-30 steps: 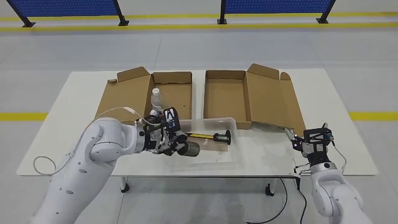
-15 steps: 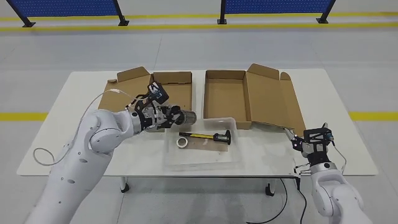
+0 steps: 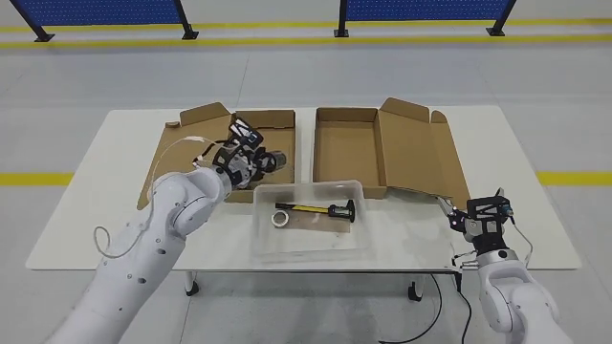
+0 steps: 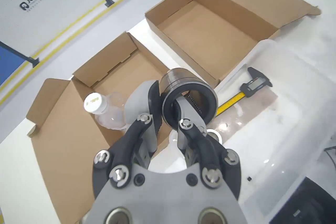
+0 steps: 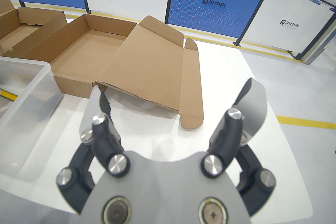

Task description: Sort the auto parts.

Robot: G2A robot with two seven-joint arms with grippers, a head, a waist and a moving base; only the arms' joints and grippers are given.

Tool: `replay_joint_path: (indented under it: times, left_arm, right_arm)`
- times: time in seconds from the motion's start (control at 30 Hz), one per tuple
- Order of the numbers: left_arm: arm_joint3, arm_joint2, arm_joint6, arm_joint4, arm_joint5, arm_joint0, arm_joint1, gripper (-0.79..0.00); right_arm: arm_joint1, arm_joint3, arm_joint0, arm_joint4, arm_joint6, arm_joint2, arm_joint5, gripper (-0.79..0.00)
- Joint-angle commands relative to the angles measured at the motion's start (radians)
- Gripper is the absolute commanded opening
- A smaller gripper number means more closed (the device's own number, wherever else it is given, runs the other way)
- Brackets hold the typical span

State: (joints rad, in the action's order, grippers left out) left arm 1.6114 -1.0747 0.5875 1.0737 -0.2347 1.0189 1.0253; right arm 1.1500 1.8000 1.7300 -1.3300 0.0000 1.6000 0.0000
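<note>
Top view: the left gripper [image 3: 258, 162] was seen just left of frame centre, clenched on a silver metal cylinder bearing w/ dark rims [image 4: 181, 78]. One finger was set inside the bore, the other against the outer wall. The bearing was held over the lower-right part of the open brown cardboard box at centre-left [image 3: 279, 139]; a clear plastic bottle w/ white cap [image 4: 105, 107] was seen in that box. A 2nd open brown cardboard box [image 3: 344, 148] was placed right of centre. Below both, a clear plastic bin [image 3: 308, 189] was seen w/ a black-and-yellow digital caliper [image 3: 316, 210] and a small metal ring [image 3: 280, 218] inside. At lower right, the right gripper [image 5: 173, 91] was held released, fingers spread wide, over the white table [image 3: 115, 153] near the 2nd box's flap.
</note>
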Motion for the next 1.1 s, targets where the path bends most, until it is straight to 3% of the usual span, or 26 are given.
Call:
replay_joint_path:
  times: [0.0,0.3,0.5,1.07]
  left_arm:
    - [-0.01,0.022,0.0,0.007,0.026,-0.009,0.007,-0.785]
    - [-0.117,0.113,0.06,0.084,0.216,-0.079,0.049,-0.785]
    - [-0.199,0.157,0.083,0.054,0.28,-0.13,0.081,-0.785]
    - [-0.316,0.239,0.13,0.063,0.215,-0.19,0.135,-0.785]
  right_arm:
    - [0.0,0.0,0.0,0.0,0.0,0.0,0.0,0.0]
    - [0.0,0.0,0.0,0.0,0.0,0.0,0.0,0.0]
    - [0.0,0.0,0.0,0.0,0.0,0.0,0.0,0.0]
    - [0.0,0.0,0.0,0.0,0.0,0.0,0.0,0.0]
